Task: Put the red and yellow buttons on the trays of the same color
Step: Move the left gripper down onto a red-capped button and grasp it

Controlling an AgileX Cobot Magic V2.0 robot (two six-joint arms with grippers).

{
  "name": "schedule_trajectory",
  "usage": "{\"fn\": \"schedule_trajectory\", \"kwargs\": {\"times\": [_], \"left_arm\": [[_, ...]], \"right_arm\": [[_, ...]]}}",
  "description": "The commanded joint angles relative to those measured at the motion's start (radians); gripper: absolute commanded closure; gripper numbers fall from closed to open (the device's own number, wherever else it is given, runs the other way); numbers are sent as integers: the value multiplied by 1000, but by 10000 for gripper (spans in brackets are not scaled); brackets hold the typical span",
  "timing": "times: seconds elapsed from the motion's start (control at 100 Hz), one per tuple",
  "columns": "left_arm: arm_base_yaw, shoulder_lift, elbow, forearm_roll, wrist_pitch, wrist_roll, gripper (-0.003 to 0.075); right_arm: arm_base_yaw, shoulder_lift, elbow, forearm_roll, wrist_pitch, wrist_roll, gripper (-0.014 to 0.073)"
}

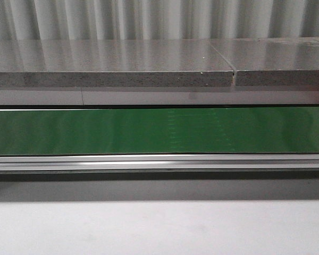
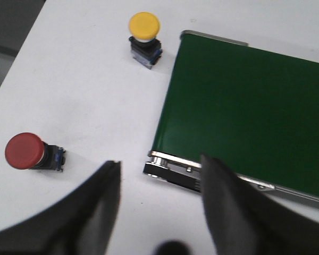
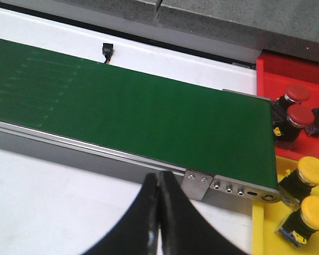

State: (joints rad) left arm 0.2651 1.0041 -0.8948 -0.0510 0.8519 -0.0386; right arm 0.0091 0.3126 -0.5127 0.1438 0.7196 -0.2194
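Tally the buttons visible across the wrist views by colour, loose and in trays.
Red buttons: 4 (1 on the table, 3 in the red tray, one cut by the frame edge)
Yellow buttons: 3 (1 on the table, 2 in the yellow tray)
Total: 7

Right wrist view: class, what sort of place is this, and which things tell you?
Probably a factory-style sorting station: a green conveyor belt ends beside a red tray and a yellow tray holding matching push-buttons.
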Motion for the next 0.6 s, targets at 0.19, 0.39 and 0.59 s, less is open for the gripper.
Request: {"fn": "schedule_trajectory", "kwargs": {"times": [0.19, 0.39, 0.59], "left_arm": [[164, 160, -153, -1, 152, -53, 124], [257, 332, -270, -1, 366, -53, 124], [298, 477, -339, 7, 417, -50, 124]], "right_arm": [[-1, 5, -24, -2, -67, -8, 662], [-1, 5, -24, -2, -67, -8, 662], [-1, 5, -24, -2, -67, -8, 662]]}}
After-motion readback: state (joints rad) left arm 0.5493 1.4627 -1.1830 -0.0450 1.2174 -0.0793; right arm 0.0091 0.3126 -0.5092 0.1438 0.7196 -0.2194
